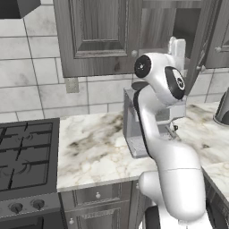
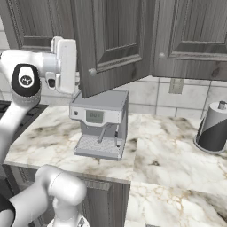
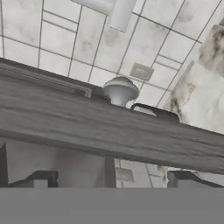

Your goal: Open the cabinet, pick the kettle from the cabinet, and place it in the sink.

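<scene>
the cabinet [image 2: 111, 40] hung on the wall above the tabletop [image 2: 173, 146], and one of its tall doors stood swung partway out over the coffee machine [image 2: 99, 126]. in the hand view the door's free side edge ran across the frame as a dark wood band, with its round knob [image 3: 120, 91] just past that edge. the door looked stiff and hinged, likely light to swing; the small smooth knob seemed the natural hold, though it could slip from a loose pinch, so the door edge might serve better for pushing it wider. the hand [image 3: 113, 180] was spread to its full width and held nothing, both finger tips apart below the door edge. in the right base view the hand sat just beside the door's free edge, above the coffee machine.

the cabinet interior showed as a dark gap in the left base view; what lay inside could not be made out. the kettle would probably be light, rigid and a bit slick, best taken by its arched handle.

a dark and white cylinder [image 2: 213, 128] stood on the tabletop well to the right. a stove [image 1: 24, 156] lay to the left.
</scene>
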